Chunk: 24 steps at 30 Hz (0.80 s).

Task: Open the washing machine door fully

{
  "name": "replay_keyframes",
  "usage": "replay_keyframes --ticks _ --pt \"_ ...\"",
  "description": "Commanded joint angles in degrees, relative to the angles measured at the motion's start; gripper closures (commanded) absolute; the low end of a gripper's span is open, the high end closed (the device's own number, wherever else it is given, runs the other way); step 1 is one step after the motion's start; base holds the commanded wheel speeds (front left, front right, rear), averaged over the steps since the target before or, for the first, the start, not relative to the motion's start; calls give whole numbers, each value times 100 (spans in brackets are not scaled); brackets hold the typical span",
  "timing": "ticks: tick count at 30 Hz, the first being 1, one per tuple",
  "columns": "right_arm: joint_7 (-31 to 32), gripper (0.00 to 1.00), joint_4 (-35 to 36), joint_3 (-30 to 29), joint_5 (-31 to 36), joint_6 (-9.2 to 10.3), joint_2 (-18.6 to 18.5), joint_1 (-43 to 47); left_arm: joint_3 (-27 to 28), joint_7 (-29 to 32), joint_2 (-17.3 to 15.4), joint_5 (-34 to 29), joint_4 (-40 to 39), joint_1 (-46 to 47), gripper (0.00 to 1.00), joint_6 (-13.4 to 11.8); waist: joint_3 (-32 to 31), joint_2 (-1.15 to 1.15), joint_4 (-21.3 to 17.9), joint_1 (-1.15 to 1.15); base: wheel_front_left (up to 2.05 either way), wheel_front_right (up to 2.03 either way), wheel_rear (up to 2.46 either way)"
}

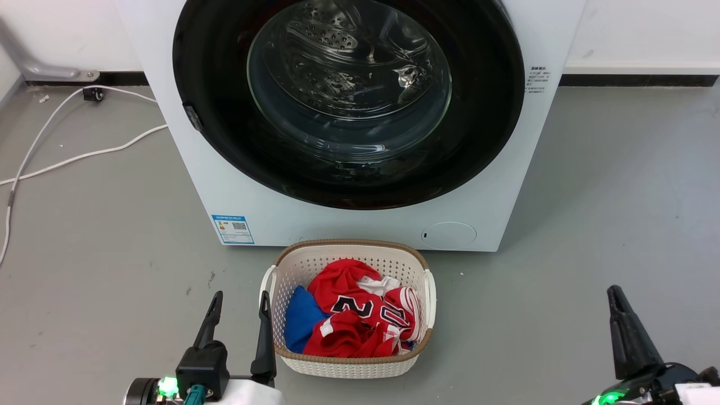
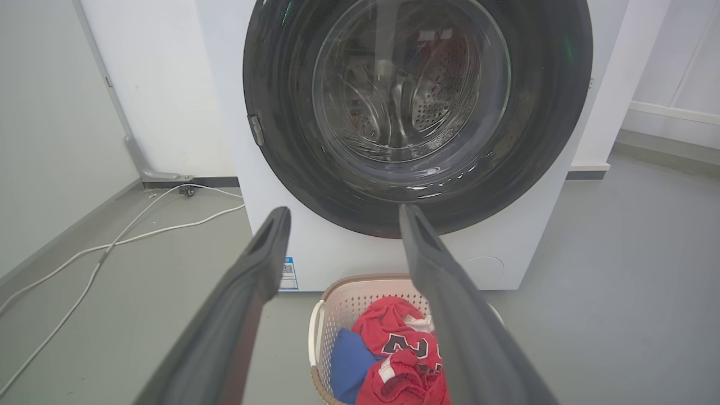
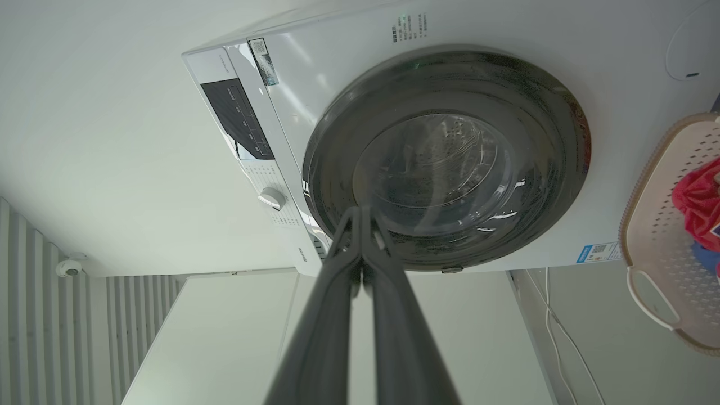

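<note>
Door (image 1: 349,95): closed. It sits flush against the front of the machine (image 1: 337,230), facing the robot, with the glass bowl at its centre. A small tab (image 1: 193,117) sits on the door's left rim, about mid-height. I judge it to be the latch side. No hinge is visible in any view, so the hinge is presumed to be on the right.

Left gripper (image 1: 241,295): fingers spread well apart, holding nothing. It hovers well above the floor (image 1: 101,236), higher than the basket (image 1: 349,368) of clothes (image 1: 349,320) and nearer the robot. Its fingers point towards the machine.

Right gripper (image 1: 616,295): fingers pressed together with the tips meeting, holding nothing. It sits at the far right, well apart from the machine.

Governing relation: the tab lies ahead of and above the left fingers and slightly to their left. It is on the far side of the door from the right gripper. The left arm is clearly the nearer.

Assessment: no opening has begun. The next move calls for the left gripper to rise and go forward to the left rim, then draw the door outward, swinging it to the right. The basket stands directly under the door, touching or just short of the machine front. It probably clears the swing, but this cannot be confirmed.
</note>
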<state>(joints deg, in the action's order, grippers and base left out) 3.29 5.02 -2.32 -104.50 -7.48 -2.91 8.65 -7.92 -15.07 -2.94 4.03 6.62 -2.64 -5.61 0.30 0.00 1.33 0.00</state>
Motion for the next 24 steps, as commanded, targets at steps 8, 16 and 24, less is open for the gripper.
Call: replay_keyframes --ticks 8,16,24 --pt "221 100 -93 -147 119 -2 4 26 -8 -16 9 -28 -16 -24 0 -24 30 0 19 0 0 0 0" --pt "144 100 -99 -67 176 -2 4 -45 -3 -16 9 -42 -32 -2 0 -28 92 0 41 0 0 0 0" --pt "181 100 -302 -501 414 -1 0 -598 5 -16 9 -73 -98 224 0 -15 397 0 89 0 0 0 0"
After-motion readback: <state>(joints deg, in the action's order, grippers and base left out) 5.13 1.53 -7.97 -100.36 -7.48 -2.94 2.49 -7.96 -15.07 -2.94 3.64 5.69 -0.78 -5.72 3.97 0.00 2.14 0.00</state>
